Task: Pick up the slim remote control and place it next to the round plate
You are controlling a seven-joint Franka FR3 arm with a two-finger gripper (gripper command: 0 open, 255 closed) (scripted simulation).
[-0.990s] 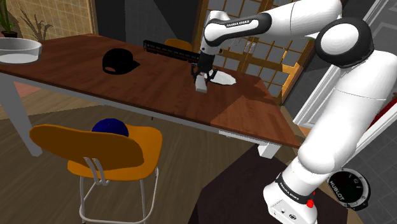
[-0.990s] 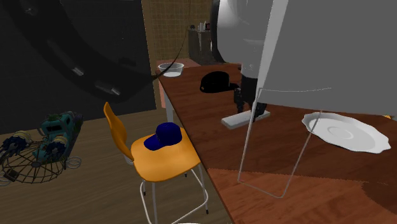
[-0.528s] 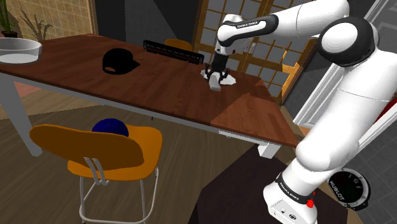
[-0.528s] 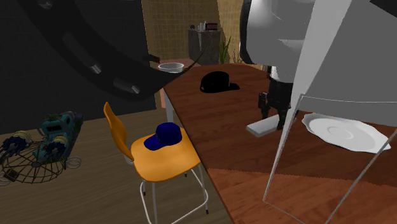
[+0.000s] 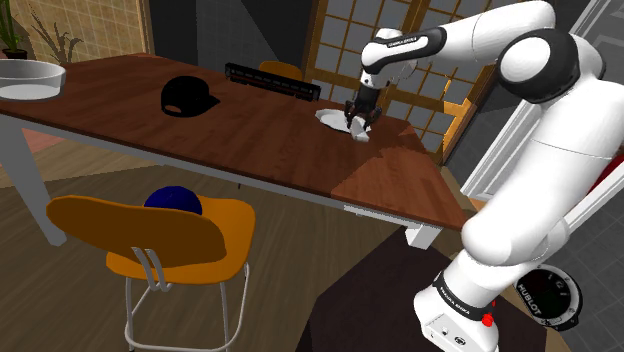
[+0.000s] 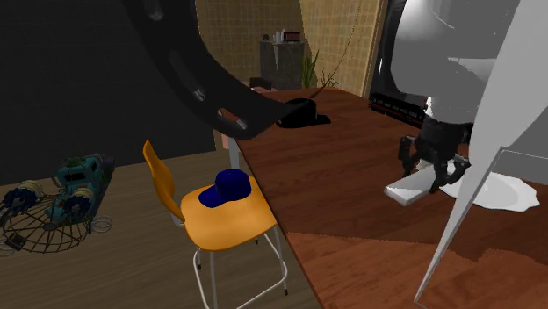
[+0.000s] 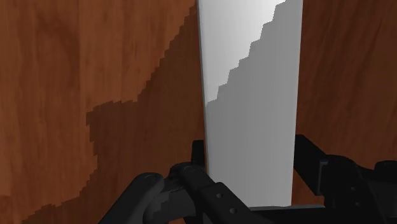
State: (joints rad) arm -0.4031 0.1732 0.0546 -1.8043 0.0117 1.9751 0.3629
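Note:
My black gripper (image 5: pixel 358 122) is shut on the slim remote (image 5: pixel 359 134), a plain light-grey slab that hangs low over the brown wooden table (image 5: pixel 250 130). The round white plate (image 5: pixel 332 117) lies just beside it, partly hidden by the hand. In the second exterior view the gripper (image 6: pixel 432 171) carries the remote (image 6: pixel 407 191) close to the plate (image 6: pixel 502 193), whose edge shows past the arm. In the wrist view the fingers (image 7: pixel 191 184) clasp the remote (image 7: pixel 251 108) at both long sides, over bare wood.
A black cap (image 5: pixel 186 96) and a long black bar (image 5: pixel 270 80) lie further along the table, and a white bowl (image 5: pixel 28 78) stands at its far end. An orange chair (image 5: pixel 150 240) with a blue cap (image 5: pixel 172 198) stands at the table's near side.
The arm has carried the remote across the table toward the shoulder view's right, from the middle of the table to the plate's edge. The grip has stayed shut.

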